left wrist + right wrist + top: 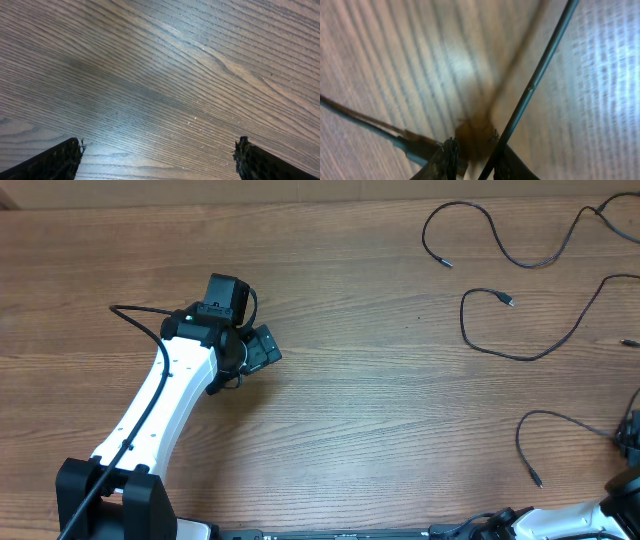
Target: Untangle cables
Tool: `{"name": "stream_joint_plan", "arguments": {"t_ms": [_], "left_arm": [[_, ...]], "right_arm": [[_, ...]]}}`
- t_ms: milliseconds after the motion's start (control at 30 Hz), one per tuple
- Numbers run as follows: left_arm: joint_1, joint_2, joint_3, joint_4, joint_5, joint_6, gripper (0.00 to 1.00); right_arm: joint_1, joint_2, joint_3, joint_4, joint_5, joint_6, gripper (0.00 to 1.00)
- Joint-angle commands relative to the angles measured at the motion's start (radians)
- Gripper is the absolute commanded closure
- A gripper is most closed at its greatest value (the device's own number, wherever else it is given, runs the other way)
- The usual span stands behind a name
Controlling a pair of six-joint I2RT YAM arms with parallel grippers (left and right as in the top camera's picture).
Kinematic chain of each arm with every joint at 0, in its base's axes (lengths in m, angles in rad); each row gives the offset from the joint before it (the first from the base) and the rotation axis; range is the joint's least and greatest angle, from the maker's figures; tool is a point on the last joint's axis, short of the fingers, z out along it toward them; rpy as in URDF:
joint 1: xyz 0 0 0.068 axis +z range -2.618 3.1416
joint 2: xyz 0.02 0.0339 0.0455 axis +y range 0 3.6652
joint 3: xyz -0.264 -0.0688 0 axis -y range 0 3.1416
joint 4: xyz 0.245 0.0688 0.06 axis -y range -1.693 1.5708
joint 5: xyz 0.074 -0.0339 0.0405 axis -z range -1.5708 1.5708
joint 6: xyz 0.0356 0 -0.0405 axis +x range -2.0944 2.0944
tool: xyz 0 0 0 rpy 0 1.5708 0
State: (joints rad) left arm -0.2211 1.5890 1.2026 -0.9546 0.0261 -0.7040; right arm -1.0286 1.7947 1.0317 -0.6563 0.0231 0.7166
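Three thin black cables lie loose on the right of the wooden table: one at the top [500,250], one in the middle [530,355] and one lower down [550,417]. The lower cable runs to my right gripper [630,438], which shows only partly at the right edge. In the right wrist view my right gripper [475,146] has its fingers drawn close on a black cable [535,82] that slants up to the top edge. Another cable stretch [365,122] trails off left, blurred. My left gripper [262,350] [157,150] hovers open over bare wood, far from the cables.
The left arm [160,395] reaches from the bottom left toward the table's middle, with its own thick black wire [135,315] looping off to the left. A short cable end [630,342] pokes in at the right edge.
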Motion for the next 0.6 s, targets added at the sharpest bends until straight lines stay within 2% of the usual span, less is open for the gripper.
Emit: {"name": "stream_joint_plan", "arguments": {"t_ms": [0,233,433,567], "left_arm": [[-0.002,0.01,-0.001,-0.002,0.0,-0.007,0.01],[-0.002,0.01,-0.001,-0.001,0.0,-0.007,0.0],[-0.002,0.01,-0.001,-0.001,0.0,-0.007,0.01],[-0.002,0.01,-0.001,-0.002,0.0,-0.007,0.01]], "right_arm": [[0.019,0.007,0.017,0.007,-0.01,-0.014,0.75],[0.044,0.007,0.017,0.024,-0.097,-0.015,0.76],[0.097,0.007,0.017,0.042,-0.088,-0.076,0.77],[0.108,0.006,0.017,0.031,-0.052,-0.06,0.77]]}}
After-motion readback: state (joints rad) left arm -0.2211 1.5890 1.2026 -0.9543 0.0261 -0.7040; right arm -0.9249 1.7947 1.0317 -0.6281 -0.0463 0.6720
